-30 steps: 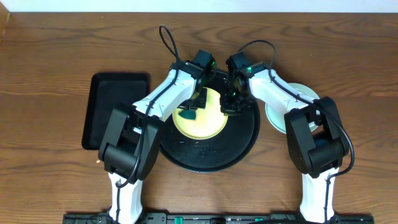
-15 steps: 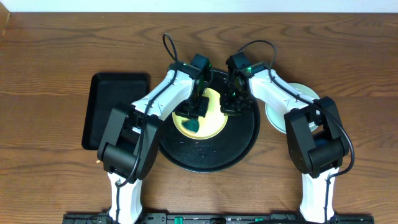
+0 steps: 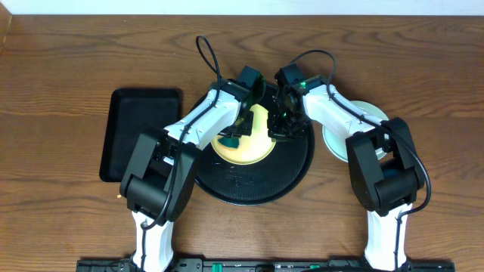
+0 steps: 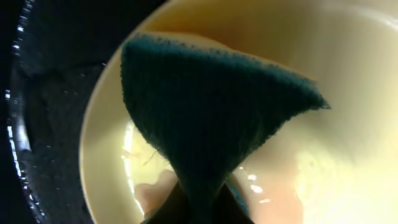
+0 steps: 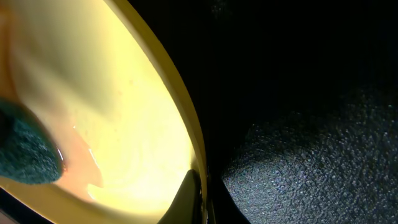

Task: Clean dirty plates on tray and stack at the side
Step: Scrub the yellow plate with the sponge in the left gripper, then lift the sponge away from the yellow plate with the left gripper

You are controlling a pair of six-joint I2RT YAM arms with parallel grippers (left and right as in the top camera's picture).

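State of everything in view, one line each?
left gripper, shut on cloth.
right gripper, shut on yellow plate rim.
yellow plate, on round tray, reddish smear inside.
cloth, bunched, hanging over yellow plate.
turquoise plate, on table, partly behind right arm.
rectangular tray, flat on table.

Wooden table point(image 3: 60, 60) is presenting a brown, grained surface across the whole overhead view. Rectangular black tray point(image 3: 132, 128) is lying flat on it at the left, long side running front to back. Dark green cloth point(image 4: 211, 112) is hanging bunched, narrowing to a pinch at the bottom of the left wrist view and fanning wide above, its nap appearing coarse. White strip point(image 3: 242, 6) is bordering the table's far edge. Black rail point(image 3: 249, 266) is running along the near edge.
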